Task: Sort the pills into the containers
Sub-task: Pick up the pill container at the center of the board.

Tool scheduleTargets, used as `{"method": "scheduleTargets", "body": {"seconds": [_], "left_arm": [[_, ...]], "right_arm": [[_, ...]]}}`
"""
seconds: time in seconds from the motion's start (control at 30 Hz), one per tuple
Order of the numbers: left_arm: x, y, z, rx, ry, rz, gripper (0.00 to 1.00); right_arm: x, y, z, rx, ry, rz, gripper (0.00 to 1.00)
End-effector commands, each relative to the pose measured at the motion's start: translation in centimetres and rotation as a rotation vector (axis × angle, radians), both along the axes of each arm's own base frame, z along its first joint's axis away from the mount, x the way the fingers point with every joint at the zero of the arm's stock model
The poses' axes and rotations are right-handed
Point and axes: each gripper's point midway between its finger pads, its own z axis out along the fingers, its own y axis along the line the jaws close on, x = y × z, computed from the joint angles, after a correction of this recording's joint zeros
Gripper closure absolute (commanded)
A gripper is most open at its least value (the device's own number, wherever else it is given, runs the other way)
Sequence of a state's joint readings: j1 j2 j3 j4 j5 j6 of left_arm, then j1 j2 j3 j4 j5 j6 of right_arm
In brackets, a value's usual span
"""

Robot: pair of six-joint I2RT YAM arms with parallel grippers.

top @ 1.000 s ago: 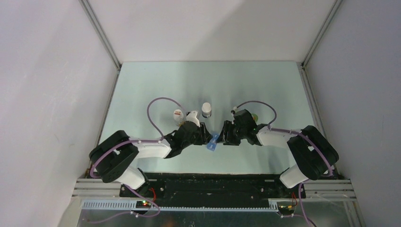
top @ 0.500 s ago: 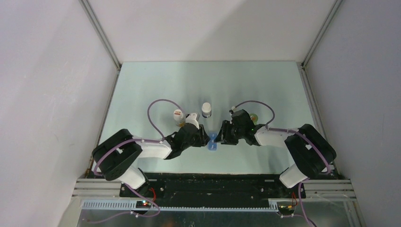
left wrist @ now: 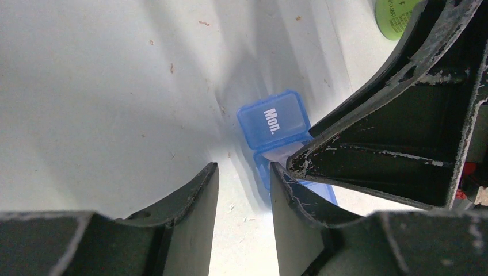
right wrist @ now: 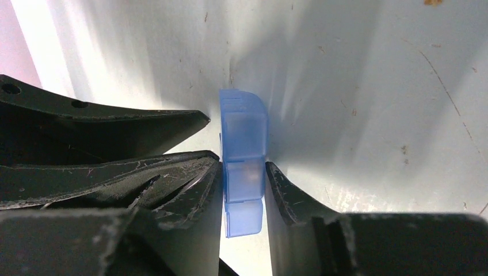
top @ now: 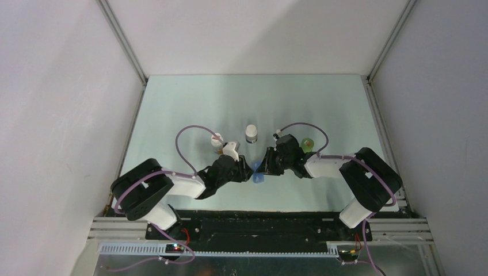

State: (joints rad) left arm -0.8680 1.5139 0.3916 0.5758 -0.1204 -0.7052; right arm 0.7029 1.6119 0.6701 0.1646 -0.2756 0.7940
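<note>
Smooth translucent plastic pill box [right wrist: 244, 132]

Most of the pill box [left wrist: 271, 119] is in sight.
From my left wrist only its "Mon." lid shows clearly; my right jaws cover part of the rest, and I cannot tell what the compartments hold. The green bottle [left wrist: 397, 14] is cut off by the top edge.

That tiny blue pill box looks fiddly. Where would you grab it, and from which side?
Probably across its two long sides near the middle, coming down from above. The pill box is long and narrow, so its short width fits inside the right hand.
</note>
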Motion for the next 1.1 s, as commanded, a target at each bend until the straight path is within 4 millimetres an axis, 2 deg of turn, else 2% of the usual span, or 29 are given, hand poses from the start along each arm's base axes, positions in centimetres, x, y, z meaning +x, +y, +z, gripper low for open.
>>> {"method": "scheduleTargets", "body": {"seconds": [0.0, 0.13, 0.27, 0.37, 0.5, 0.57, 0.7, 0.73, 0.77, 0.83, 0.93, 1.07], "left_arm": [[0.1, -0.5, 1.3, -0.029, -0.051, -0.026, 0.55], [0.1, -0.5, 1.3, -0.029, -0.051, -0.026, 0.57], [0.0, -0.4, 1.1, -0.023, -0.049, -0.030, 0.62], [-0.3, -0.1, 0.6, -0.015, -0.037, -0.035, 0.68], [-0.4, 0.1, 1.3, -0.041, -0.041, -0.021, 0.66], [-0.5, 0.0, 2.4, -0.067, -0.045, -0.017, 0.63], [-0.2, 0.2, 5.8, -0.157, -0.059, 0.011, 0.56], [-0.1, 0.3, 7.4, -0.194, -0.081, 0.019, 0.54], [-0.1, 0.6, 8.0, -0.207, -0.080, 0.032, 0.52], [0.0, 1.4, 11.5, -0.269, -0.137, 0.060, 0.45], [0.2, 2.6, 14.5, -0.301, -0.187, 0.111, 0.35], [0.0, 3.2, 18.3, -0.392, -0.213, 0.140, 0.30]], "right_arm": [[0.2, -0.7, -1.5, -0.063, 0.001, -0.015, 0.73], [-0.1, -0.2, -1.5, -0.039, 0.008, 0.018, 0.80], [-0.4, 0.2, -1.3, 0.006, 0.015, 0.038, 0.89], [-0.1, 0.3, -0.8, 0.055, 0.014, 0.034, 1.00], [0.0, 0.6, 0.6, 0.121, 0.002, 0.050, 1.00], [-0.1, 0.9, 1.8, 0.162, -0.006, 0.063, 1.00], [-0.1, 1.0, 4.5, 0.250, -0.025, 0.075, 1.00], [0.1, 0.8, 5.1, 0.266, -0.032, 0.071, 1.00], [0.1, 0.7, 6.1, 0.292, -0.042, 0.072, 1.00], [0.1, 0.6, 7.9, 0.332, -0.057, 0.073, 1.00], [0.0, 0.3, 10.2, 0.385, -0.073, 0.072, 1.00], [-0.3, -0.1, 14.0, 0.478, -0.088, 0.057, 1.00]]}}
